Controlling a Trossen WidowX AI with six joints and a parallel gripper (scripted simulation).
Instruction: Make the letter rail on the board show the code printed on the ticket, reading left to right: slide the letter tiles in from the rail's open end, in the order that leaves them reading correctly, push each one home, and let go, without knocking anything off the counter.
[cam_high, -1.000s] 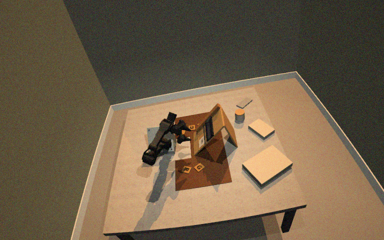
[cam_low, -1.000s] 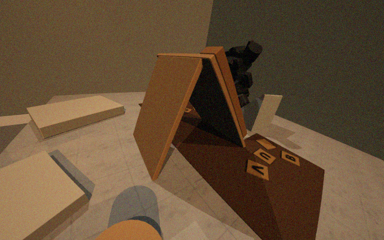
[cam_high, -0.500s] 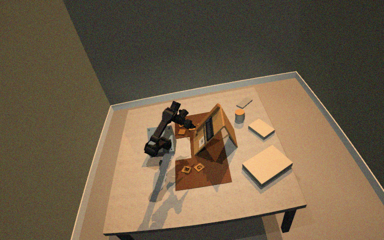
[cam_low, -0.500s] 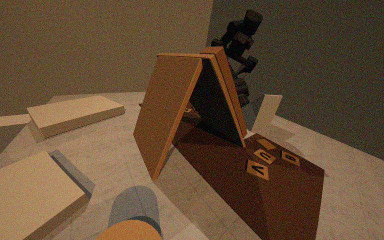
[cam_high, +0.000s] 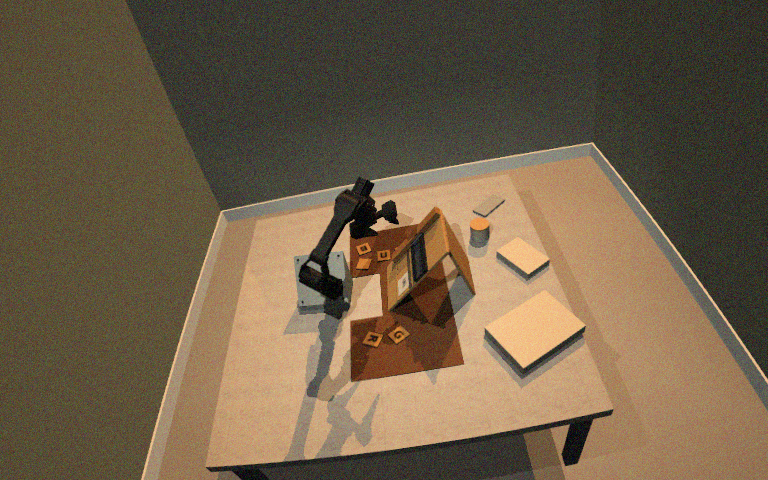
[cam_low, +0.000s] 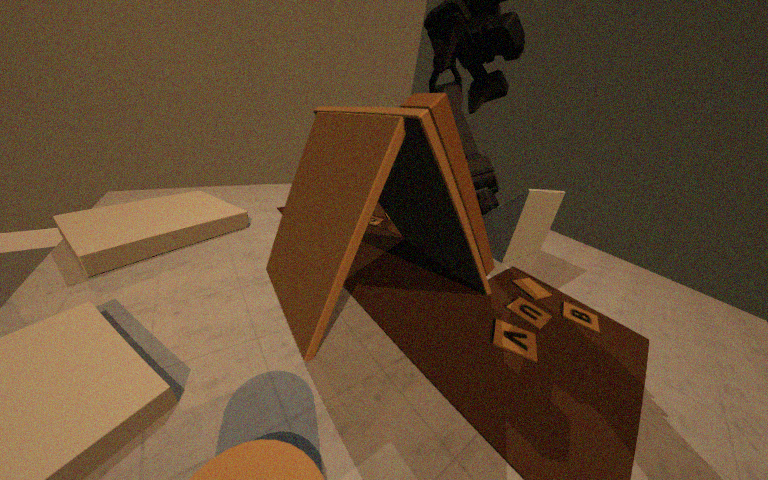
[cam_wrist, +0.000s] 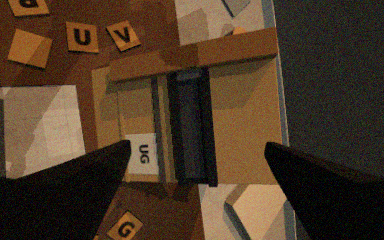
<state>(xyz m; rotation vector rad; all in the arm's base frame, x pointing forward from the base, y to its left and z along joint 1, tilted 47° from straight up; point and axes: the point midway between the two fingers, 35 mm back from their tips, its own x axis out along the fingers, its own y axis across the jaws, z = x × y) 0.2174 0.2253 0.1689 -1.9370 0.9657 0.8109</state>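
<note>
The jaws stand wide open with nothing between them, raised near the board. Its sloping face presumably keeps the dark rail in reach and readable; I see no letters there. The thick end block probably acts as a stop, so tiles would enter opposite it, U before G.

The ticket, on the face below the rail, reads "UG". Beside the board's block end lie the U tile, the V tile, the B tile and one showing no letter; beyond its other end, the G tile and R tile. The extras look meant as decoys. I can make out no brand.
</note>
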